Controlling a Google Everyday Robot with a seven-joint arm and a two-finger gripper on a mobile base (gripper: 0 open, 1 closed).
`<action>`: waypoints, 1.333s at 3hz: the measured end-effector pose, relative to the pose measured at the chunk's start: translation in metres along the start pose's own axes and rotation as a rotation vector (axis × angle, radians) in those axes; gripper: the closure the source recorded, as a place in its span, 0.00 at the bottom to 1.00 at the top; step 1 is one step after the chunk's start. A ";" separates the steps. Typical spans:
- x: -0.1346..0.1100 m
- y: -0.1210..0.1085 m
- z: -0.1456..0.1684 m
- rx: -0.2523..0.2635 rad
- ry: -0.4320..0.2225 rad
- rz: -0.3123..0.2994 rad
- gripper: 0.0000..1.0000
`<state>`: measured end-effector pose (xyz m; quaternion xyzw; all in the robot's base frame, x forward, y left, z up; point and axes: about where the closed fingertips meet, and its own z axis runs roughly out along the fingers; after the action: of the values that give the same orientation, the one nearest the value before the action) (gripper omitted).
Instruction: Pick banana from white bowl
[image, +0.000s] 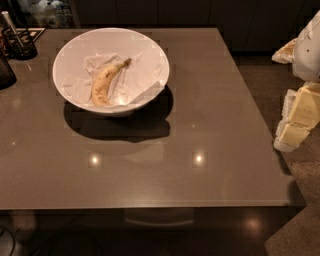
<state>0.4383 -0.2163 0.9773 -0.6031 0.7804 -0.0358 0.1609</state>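
Banana lies on crumpled paper in the white bowl, on the grey table. Gripper hangs beyond the table's right edge, well apart; it is open.

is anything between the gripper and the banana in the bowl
Nothing visible blocks it. The gripper sits beyond the table's right edge, the bowl at the far left. The banana lies uncovered on white paper inside; only the bowl's near wall rises between them.
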 end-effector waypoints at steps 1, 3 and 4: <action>-0.006 -0.005 -0.002 0.009 -0.013 0.003 0.00; -0.049 -0.030 0.008 -0.007 0.006 -0.151 0.00; -0.073 -0.039 0.011 -0.022 -0.008 -0.259 0.00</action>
<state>0.4935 -0.1560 0.9917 -0.7006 0.6958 -0.0451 0.1515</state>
